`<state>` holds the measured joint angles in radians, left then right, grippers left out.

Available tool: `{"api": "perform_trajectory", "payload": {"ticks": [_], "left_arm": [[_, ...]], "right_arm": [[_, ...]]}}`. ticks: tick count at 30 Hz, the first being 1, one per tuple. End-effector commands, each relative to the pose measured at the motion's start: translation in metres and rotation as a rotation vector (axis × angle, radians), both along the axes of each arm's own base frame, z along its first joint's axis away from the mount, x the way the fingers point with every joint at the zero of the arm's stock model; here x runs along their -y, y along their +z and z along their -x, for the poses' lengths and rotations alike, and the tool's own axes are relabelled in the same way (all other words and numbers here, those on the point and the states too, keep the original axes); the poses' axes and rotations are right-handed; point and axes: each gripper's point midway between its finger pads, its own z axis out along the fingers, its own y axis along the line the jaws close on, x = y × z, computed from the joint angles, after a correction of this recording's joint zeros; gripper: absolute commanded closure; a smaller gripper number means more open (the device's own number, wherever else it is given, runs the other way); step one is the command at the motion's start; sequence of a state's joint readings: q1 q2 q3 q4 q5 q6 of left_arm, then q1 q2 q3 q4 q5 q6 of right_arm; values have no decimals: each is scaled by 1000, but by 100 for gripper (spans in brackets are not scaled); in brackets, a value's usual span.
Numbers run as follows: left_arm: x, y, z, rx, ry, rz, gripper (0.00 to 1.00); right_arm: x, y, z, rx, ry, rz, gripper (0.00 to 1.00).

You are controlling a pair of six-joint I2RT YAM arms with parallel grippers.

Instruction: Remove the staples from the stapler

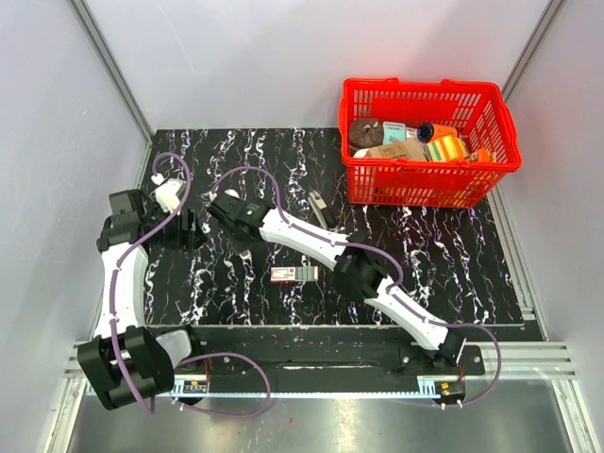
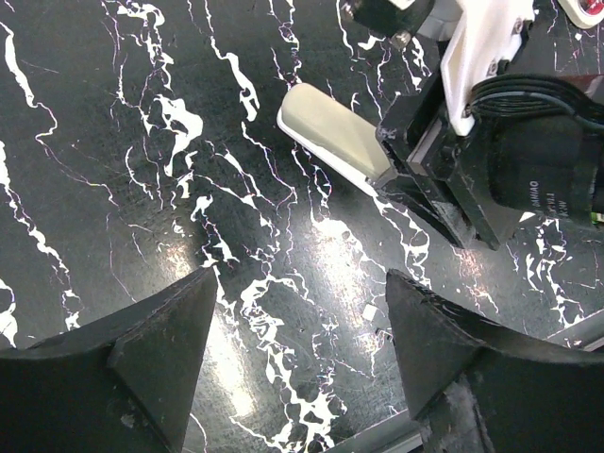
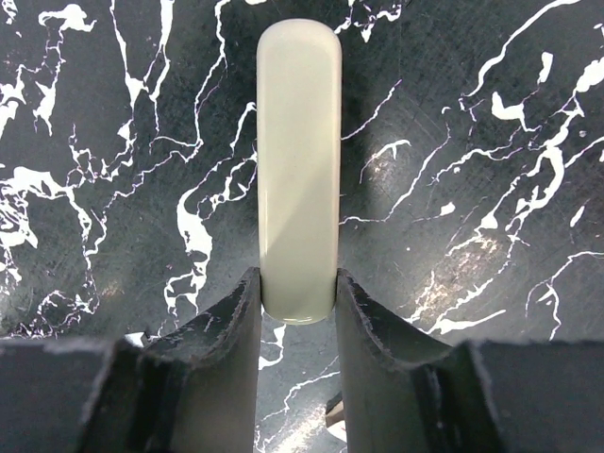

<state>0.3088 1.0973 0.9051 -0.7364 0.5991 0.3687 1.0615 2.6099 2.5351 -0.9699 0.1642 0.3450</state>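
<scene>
1. Nearest us, a small box point(image 1: 293, 274) lies on the surface point(image 1: 453, 255), apart from both hands.
2. Further back, on the left, the stapler point(image 3: 299, 160) lies flat. The right hand point(image 3: 298, 293) is clenched on the sides of one end.
3. The left hand point(image 2: 300, 288) hangs just beside it, released, with nothing between its fingers.
4. We judge the stapler stiff and light, its glossy cap slippery. It likely hinges, so we would pinch the sides and leave the free end for the left hand.
5. Farthest, at the right, stands a basket point(image 1: 415, 186).

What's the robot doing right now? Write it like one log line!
right fingers: shut on stapler | left fingers: open, empty | stapler: on table
</scene>
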Motion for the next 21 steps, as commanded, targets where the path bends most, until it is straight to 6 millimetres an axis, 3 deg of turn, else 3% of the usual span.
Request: {"api": "perform_trajectory", "payload": {"ticks": [1, 8, 10, 12, 15, 18, 21], "left_arm": [[-3, 3, -5, 24, 8, 2, 23], [-11, 5, -9, 25, 50, -6, 22], [-12, 7, -10, 29, 54, -8, 11], [-12, 7, -9, 31, 55, -9, 9], [-12, 8, -9, 32, 55, -8, 8], [-12, 8, -10, 29, 59, -3, 8], [-12, 9, -10, 29, 61, -2, 7]], "right_arm": [[-18, -38, -4, -19, -33, -35, 98], [-41, -36, -14, -10, -86, -133, 97], [-45, -37, -14, -16, -99, -152, 91], [-45, -32, -14, -17, -109, -169, 88], [-48, -20, -15, -8, -112, -206, 77], [-52, 5, -17, 7, -108, -252, 63], [-54, 32, -18, 24, -94, -291, 41]]}}
